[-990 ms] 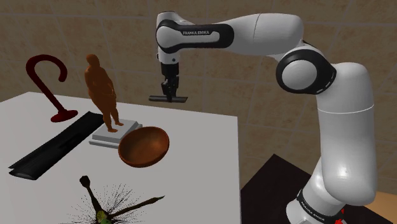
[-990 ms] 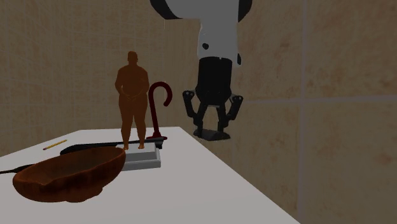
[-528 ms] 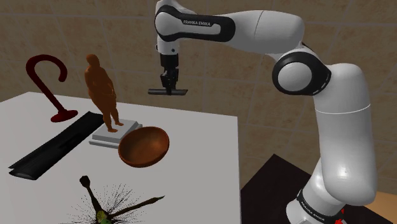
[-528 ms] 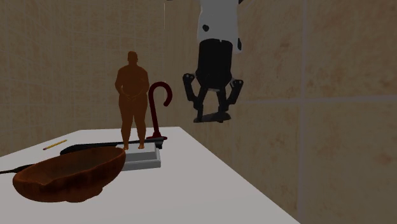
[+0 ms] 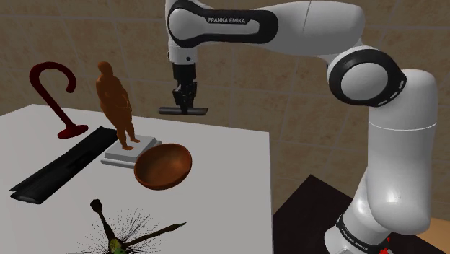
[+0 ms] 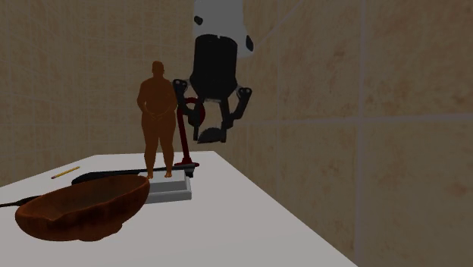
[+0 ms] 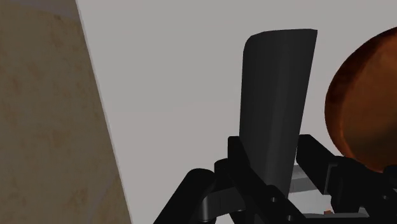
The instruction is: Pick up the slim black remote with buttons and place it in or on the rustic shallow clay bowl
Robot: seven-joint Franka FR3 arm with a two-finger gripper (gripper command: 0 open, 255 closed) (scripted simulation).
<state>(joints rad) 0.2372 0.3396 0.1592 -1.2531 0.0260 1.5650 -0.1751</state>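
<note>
Remote (image 5: 183, 112), slim and black, hangs level and crosswise in the end effector (image 5: 185, 105), whose two fingers are clamped on its middle, well above the white desk (image 5: 216, 180). Since half a second ago, the end effector has carried it sideways and slightly lower, nearer the brown figurine (image 5: 115, 104). In the second exterior view the end effector now overlaps the dark red cane (image 6: 182, 146). The reddish-brown bowl (image 5: 164, 167) sits on the desk below the end effector, off to one side.
</note>
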